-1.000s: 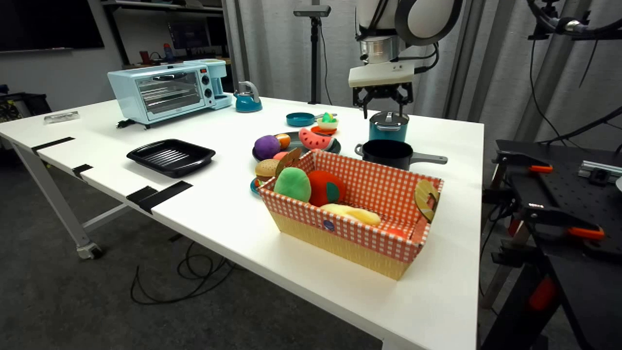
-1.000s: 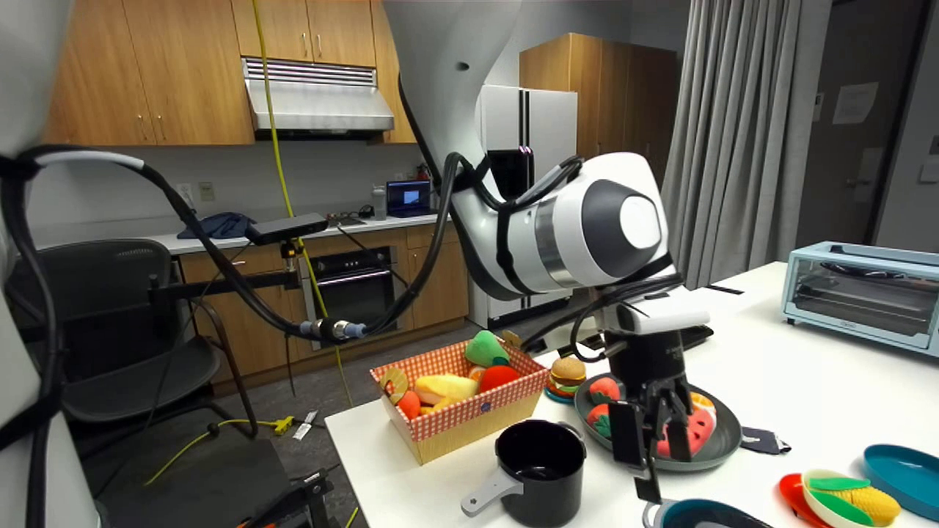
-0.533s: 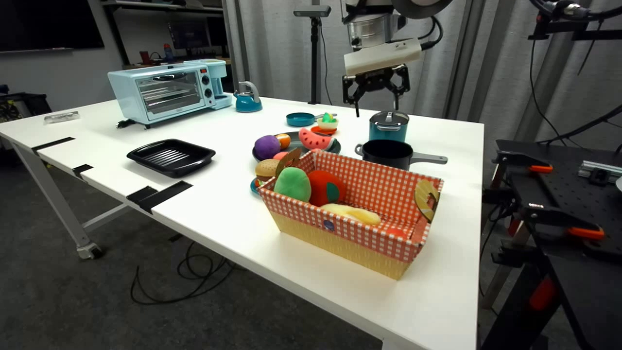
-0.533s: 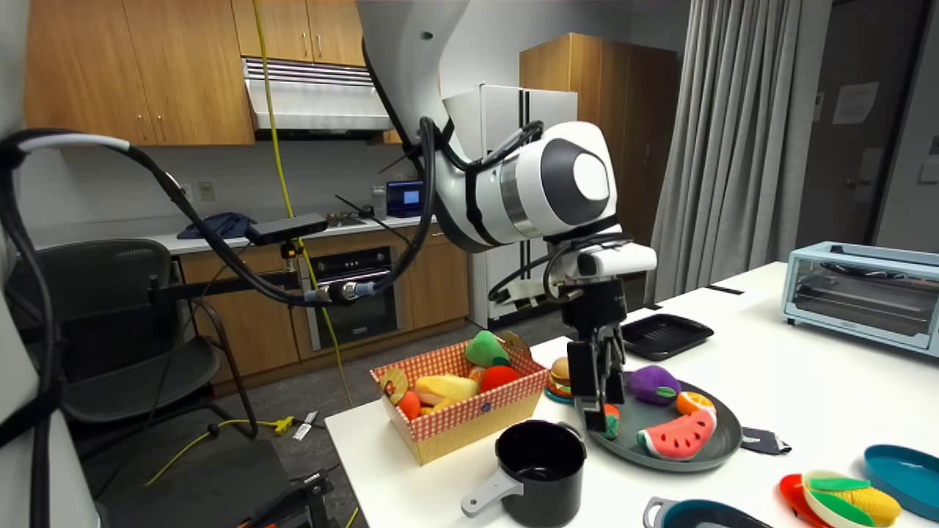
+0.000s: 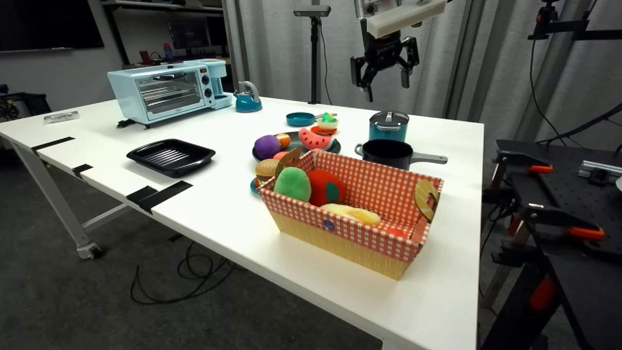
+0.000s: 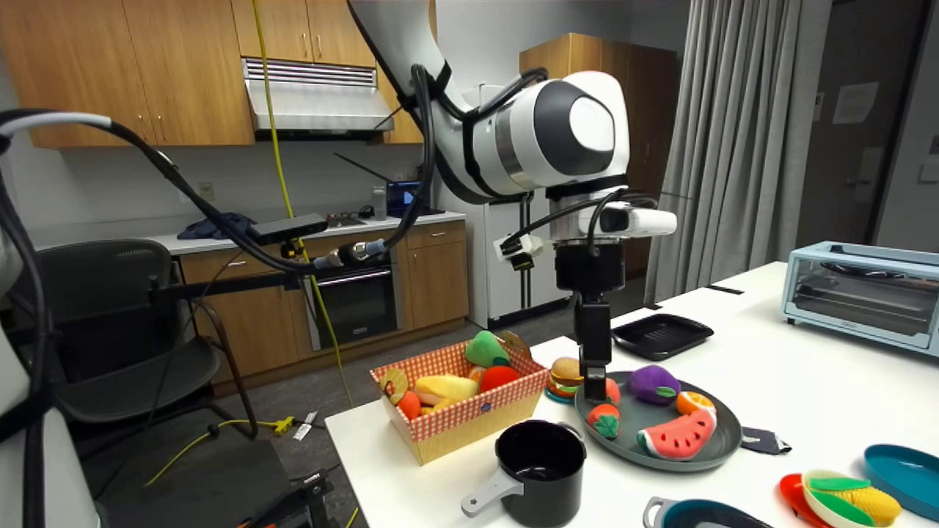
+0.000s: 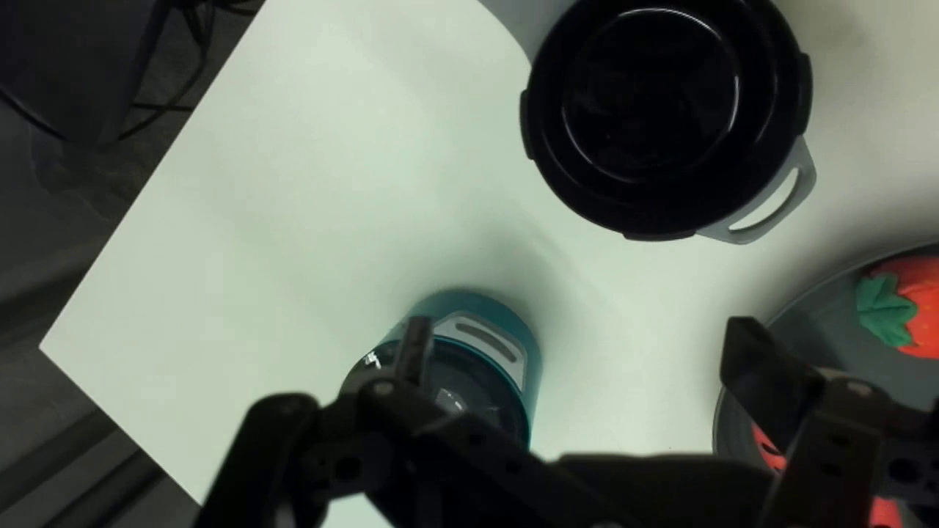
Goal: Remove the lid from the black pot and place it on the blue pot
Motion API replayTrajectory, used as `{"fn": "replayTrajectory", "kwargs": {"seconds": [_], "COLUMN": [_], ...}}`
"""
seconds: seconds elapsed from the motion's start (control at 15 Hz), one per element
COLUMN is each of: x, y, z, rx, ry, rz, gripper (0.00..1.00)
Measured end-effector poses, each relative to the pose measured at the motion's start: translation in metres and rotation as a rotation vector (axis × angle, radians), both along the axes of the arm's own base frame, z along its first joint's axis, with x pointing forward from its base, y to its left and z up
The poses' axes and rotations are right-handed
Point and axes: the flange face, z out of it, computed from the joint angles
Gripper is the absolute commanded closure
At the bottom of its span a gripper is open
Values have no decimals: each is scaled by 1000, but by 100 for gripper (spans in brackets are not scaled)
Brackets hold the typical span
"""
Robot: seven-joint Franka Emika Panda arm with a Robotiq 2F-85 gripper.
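The blue pot [image 5: 387,132] stands on the table with the dark glass lid [image 5: 390,117] on top of it. Its teal side also shows in the wrist view [image 7: 469,301], with the lid [image 7: 477,381] partly hidden by a finger. In an exterior view the blue pot [image 6: 678,511] is cut off at the bottom edge. The black pot [image 5: 386,153] stands beside it, uncovered; its empty inside shows in the wrist view [image 7: 653,95] and in an exterior view [image 6: 541,469]. My gripper [image 5: 387,87] is open and empty, well above the blue pot, with its fingers wide apart.
A checkered basket [image 5: 340,238] with soft toy food stands near the black pot. A grey plate [image 6: 697,458] with toy fruit lies on the other side. A black tray [image 5: 170,158], a toaster oven [image 5: 165,92] and a small teal pan [image 5: 300,119] are farther off.
My gripper has risen away from the lidded blue pot and has turned and tilted. Its fingers were apart before too. The pots and the lid have not moved.
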Motion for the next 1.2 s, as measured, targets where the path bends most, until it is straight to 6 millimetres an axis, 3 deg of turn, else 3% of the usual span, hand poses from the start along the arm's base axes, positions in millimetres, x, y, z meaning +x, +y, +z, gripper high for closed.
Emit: {"fn": "replayTrajectory", "kwargs": {"seconds": [0.4, 0.93, 1.2], "x": [-15, -31, -33], "y": [-16, 1, 6], "z": [28, 66, 73], "rx": [34, 40, 38], "ry": [105, 161, 160], "rz": [149, 202, 209], "gripper": [0, 0, 0]}}
